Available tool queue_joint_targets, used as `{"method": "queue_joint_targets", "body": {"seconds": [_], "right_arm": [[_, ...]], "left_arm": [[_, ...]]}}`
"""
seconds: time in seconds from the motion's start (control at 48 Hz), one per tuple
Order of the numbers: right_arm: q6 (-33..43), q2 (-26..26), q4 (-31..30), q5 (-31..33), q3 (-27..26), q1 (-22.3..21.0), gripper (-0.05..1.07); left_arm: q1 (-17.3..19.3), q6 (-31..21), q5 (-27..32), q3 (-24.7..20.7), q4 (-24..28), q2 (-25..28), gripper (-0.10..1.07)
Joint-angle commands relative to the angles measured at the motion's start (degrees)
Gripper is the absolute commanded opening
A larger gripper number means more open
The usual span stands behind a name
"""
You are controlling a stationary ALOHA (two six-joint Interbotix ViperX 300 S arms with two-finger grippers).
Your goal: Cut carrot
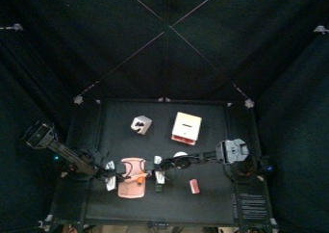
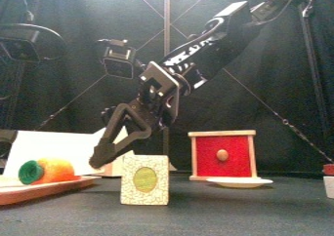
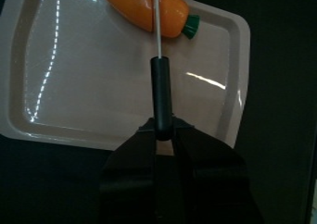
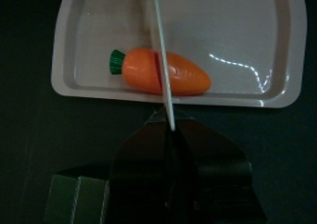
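The carrot (image 3: 150, 9) is lying on its side in a shallow pinkish tray (image 3: 74, 98), near one long rim, its green stub pointing along that rim. It is probably sitting there so the tray can be serving as a cutting board and catching the pieces. A thin blade (image 3: 160, 19) is crossing the carrot's orange body about midway, set square to its length, which suits a slicing stroke. Whether the edge is already biting in or only resting above it is not clear.

In the left wrist view, the left gripper (image 3: 164, 135) is clamping the knife's dark handle (image 3: 158, 89), jaws drawn in narrow around it. In the right wrist view, the right gripper (image 4: 176, 135) is pinching a slim pale blade or rod (image 4: 158, 43) that is also running across the carrot (image 4: 165, 72), jaws close together on it.

On the table beyond the tray, a red-and-white box (image 2: 222, 155) and a patterned card box (image 2: 146, 179) are standing well apart from the carrot.
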Motion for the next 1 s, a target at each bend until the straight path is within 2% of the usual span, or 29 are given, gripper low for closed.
{"method": "queue_joint_targets", "body": {"seconds": [0.0, 0.396, 0.708, 0.979], "right_arm": [[0.0, -0.2, -0.1, 0.6, 0.2, -0.1, 0.41], [0.0, -1.0, -0.2, 0.5, -0.3, -0.2, 0.41], [0.1, -5.1, -0.7, 0.3, 0.1, -0.2, 0.41], [0.2, -6.6, -0.8, -1.3, 0.2, -0.3, 0.41]], "left_arm": [[0.0, -0.1, -0.2, -0.2, -0.3, 0.4, 0.42], [1.0, 0.1, -0.4, -0.4, 0.5, -0.2, 0.42], [4.0, 0.2, 2.3, -1.3, 7.2, -6.8, 0.42], [5.7, 0.3, 3.1, -0.3, 9.1, -11.5, 0.42]]}}
